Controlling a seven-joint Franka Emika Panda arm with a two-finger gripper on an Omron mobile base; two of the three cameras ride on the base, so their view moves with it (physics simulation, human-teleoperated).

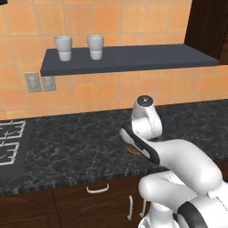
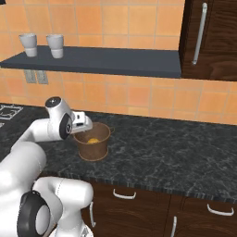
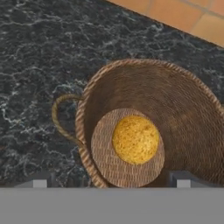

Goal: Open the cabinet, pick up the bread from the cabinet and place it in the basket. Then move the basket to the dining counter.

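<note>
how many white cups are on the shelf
2. Both stand upright on the dark wall shelf toward its left end: the left cup and the right cup, side by side with a gap between them. None looks hidden.

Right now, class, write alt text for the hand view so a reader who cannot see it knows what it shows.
A round golden bread lies on the flat bottom of a brown woven basket, seen from above. The basket stands on a black speckled worktop, one thin handle at its left side, and orange wall tiles fill the top right corner.
</note>
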